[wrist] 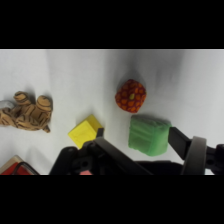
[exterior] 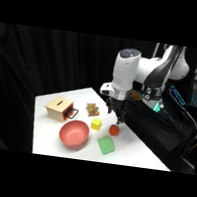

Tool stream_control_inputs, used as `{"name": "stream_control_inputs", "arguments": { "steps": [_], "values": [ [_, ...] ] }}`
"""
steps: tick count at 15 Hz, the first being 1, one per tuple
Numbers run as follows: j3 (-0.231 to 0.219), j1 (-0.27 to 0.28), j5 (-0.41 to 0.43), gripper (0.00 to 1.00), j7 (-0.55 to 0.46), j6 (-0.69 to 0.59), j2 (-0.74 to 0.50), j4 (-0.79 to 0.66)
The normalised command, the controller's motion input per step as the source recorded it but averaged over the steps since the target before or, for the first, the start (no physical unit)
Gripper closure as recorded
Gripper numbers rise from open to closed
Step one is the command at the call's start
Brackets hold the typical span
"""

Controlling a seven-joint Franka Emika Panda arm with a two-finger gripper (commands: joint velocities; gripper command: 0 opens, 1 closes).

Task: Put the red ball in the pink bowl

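Claw [exterior: 115,118] hovers open, empty, above red ball [exterior: 114,130]; pink bowl [exterior: 74,134] at ball's 8 o'clock on surface [exterior: 45,142]

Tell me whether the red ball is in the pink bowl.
Out. The red ball sits on the table, right of the pink bowl.

Wrist view: red ball [wrist: 131,95] on counter [wrist: 75,75], green block [wrist: 148,135] just below it, yellow cube [wrist: 85,131] left, brown toy [wrist: 27,112] far left.
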Motion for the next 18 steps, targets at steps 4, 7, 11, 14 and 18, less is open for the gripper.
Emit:
{"name": "stream_control_inputs", "arguments": {
  "steps": [4,7,11,14,18],
  "values": [
    [0.034,0.033,-0.081,0.0,0.2,0.31,-0.05,-0.22],
    [-0.008,-0.004,-0.104,0.0,0.14,0.36,0.06,-0.13],
    [-0.036,0.01,-0.075,0.0,0.09,0.35,0.14,-0.08],
    [-0.081,0.034,-0.049,0.0,0.07,0.32,0.16,-0.05],
    [-0.12,0.067,-0.027,0.0,0.04,0.3,0.17,-0.03]
  ]
}}
